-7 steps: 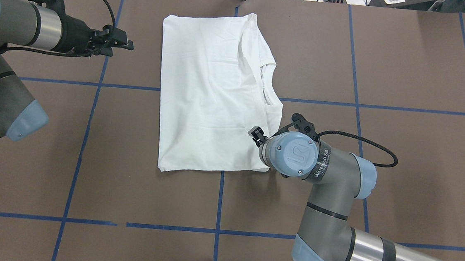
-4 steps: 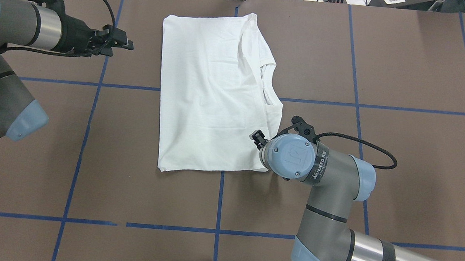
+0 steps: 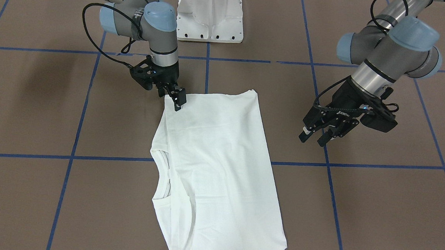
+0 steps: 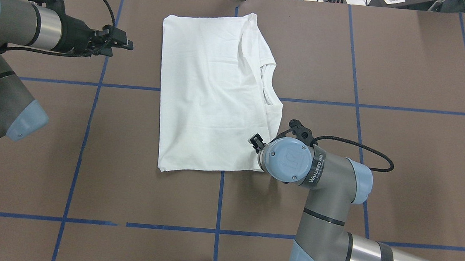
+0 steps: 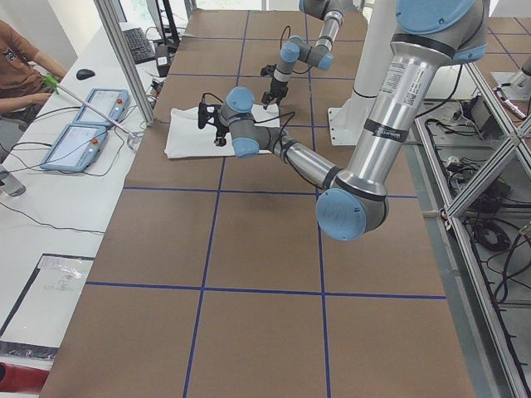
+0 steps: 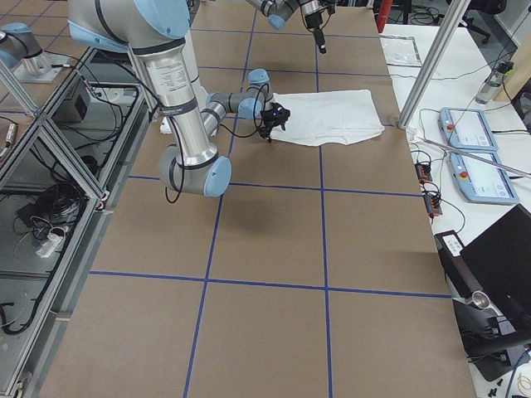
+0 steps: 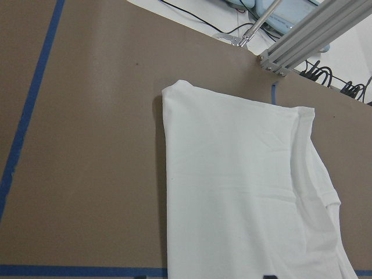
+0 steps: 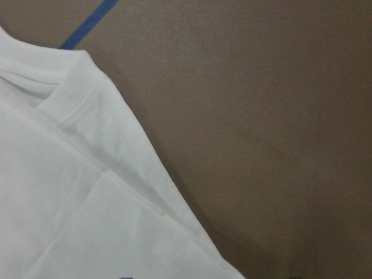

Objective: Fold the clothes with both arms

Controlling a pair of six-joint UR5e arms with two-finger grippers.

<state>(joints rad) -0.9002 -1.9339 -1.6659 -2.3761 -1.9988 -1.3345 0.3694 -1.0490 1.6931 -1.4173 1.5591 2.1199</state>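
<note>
Dead centre on the brown table cover (image 4: 387, 55), reaching toward 12 o'clock in the overhead view: the white T-shirt (image 4: 206, 95), folded into a tall rectangle and lying flat, collar (image 4: 264, 95) peeking out along its 3 o'clock edge. Looks thin, soft and light, so bound to sag and slide over itself once lifted. No stiffness to count on, nothing fragile either. Best taken by the corners, pinching every layer at once, two matching corners together to keep the fold square.

Down at the shirt's 5 o'clock corner, the right gripper (image 3: 176, 98): fingertips against the cloth, jaws wide open, starting to close. Not yet pinching the hem, merely touching it. Right wrist view filled with that corner's stitched hem and stacked edges.

Off the shirt's 10 o'clock side, the left gripper (image 3: 313, 138): spread wide, holding nothing, hanging well apart from the cloth. Probably wants the 7 o'clock corner to match its partner.
</note>
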